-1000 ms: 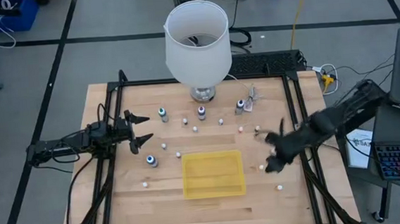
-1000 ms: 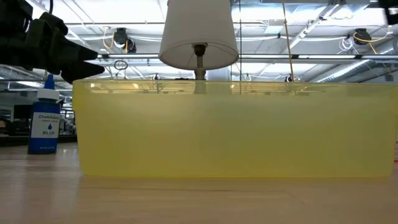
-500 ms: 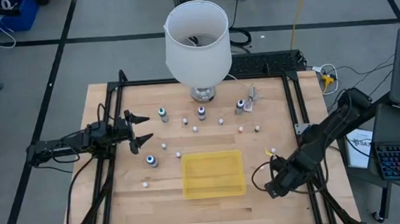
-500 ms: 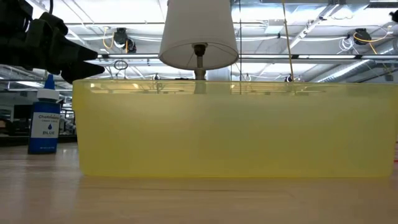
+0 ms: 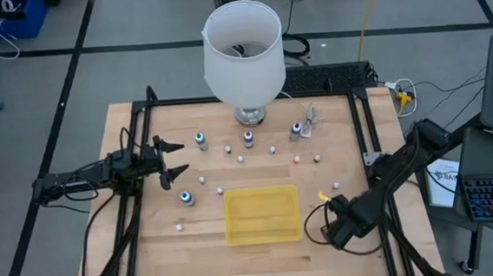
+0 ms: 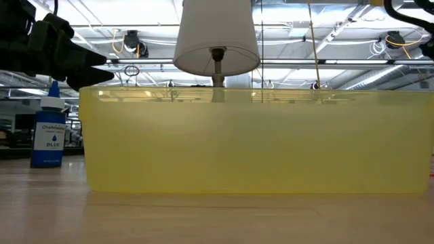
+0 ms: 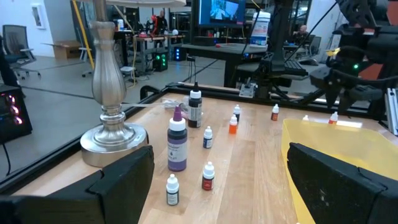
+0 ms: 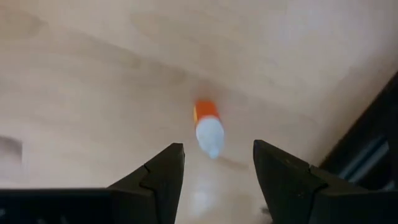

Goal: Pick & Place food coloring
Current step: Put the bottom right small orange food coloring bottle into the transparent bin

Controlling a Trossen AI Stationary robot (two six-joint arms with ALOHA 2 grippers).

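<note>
Crowding table point(image 5: 158, 248): lamp point(image 5: 242, 51) | yellow tray point(image 5: 263, 213); scattered bottles point(image 5: 248, 138)

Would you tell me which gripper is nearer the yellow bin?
Right. The right gripper sits just beside the yellow bin; the left gripper waits farther off, past a small bottle.

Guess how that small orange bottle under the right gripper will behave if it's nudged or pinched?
The orange bottle looks tiny, so probably very light and easily knocked. It seems to stand upright on a narrow base with a tapered white cap, so a sideways nudge would likely tip it, and its round body may then roll. The right gripper is open above it; a smooth plastic body could slip if pinched off-centre.
</note>
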